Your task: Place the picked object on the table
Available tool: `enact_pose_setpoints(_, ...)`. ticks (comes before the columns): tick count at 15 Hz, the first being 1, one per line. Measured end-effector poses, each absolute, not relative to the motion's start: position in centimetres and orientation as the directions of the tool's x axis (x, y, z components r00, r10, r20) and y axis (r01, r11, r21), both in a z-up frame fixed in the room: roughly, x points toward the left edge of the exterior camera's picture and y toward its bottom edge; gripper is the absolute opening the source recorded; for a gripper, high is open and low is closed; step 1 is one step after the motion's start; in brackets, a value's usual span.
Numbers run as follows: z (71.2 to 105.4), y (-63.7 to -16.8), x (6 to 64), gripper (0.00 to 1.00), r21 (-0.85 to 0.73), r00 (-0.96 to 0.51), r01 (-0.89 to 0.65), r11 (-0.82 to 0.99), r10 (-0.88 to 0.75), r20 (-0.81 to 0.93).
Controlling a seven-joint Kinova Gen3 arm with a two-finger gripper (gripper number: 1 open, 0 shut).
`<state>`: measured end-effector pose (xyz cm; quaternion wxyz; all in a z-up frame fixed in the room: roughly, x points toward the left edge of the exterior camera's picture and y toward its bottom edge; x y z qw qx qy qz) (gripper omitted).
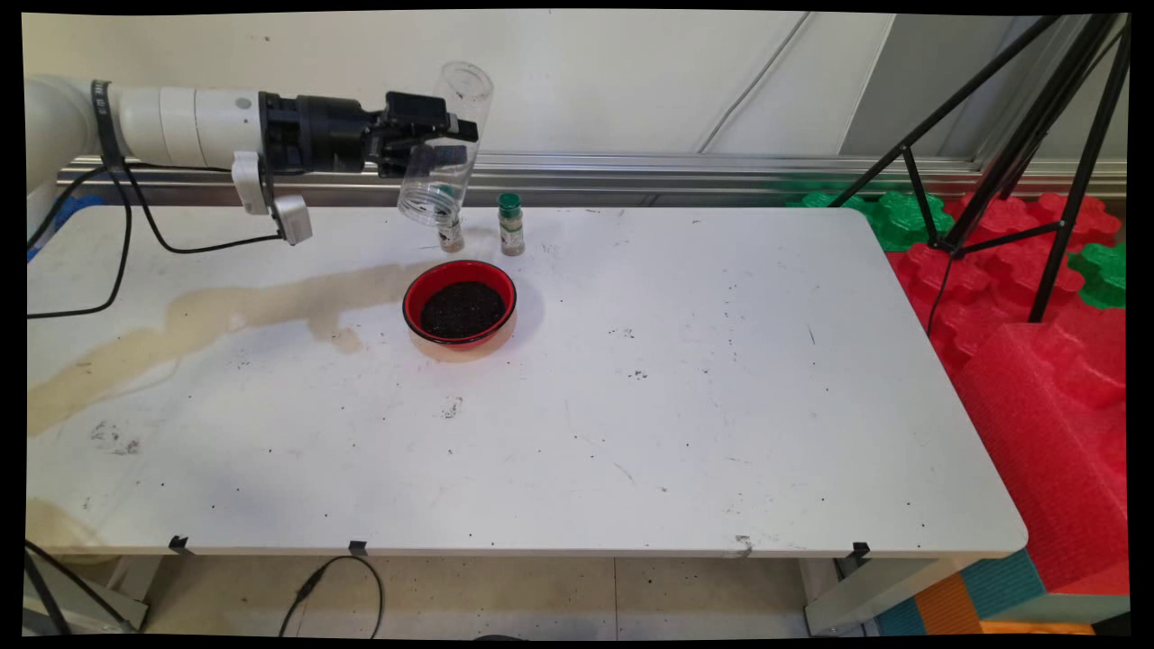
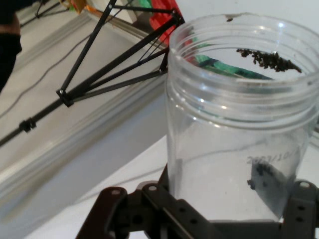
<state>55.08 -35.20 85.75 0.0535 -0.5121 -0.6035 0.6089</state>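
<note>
Clear plastic jar (image 1: 444, 144) is sitting in the gripper (image 1: 431, 137), held up above the far-left part of the white table (image 1: 631, 406), tilted, its long axis running from the open mouth at lower left up to the base at upper right, leaning toward the wall. Gripper's fingers are clamping narrow around the jar's body, side-on, arm reaching in level from the left. In the hand view the jar (image 2: 239, 124) is nearly empty, a few dark grains (image 2: 269, 59) sticking inside the rim and a few more lower down the wall.

Red bowl (image 1: 460, 306) is lying directly below and slightly nearer than the jar, full of dark granules (image 1: 462, 308), apart from the jar, clear air between them. Two small spice bottles are standing upright just beyond the bowl: green-capped one (image 1: 511, 225) to the right, other one (image 1: 450, 233) partly hiding behind the jar's mouth, cap not readable.

Room: table is running open to the right and near side of the bowl, only specks and a tan stain (image 1: 225, 315) on the left. Table's far edge and metal rail (image 1: 721, 167) are lying just behind the spice bottles. Black tripod (image 1: 1019, 135) and red and green foam blocks (image 1: 1037, 315) are sitting off the right edge, well apart from the gripper.
</note>
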Motion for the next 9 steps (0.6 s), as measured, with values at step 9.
enact_pose_setpoints(9, 88.3, -34.9, 55.1, 0.00, -0.920, -0.627, 0.389, -0.044, 0.719, -0.299)
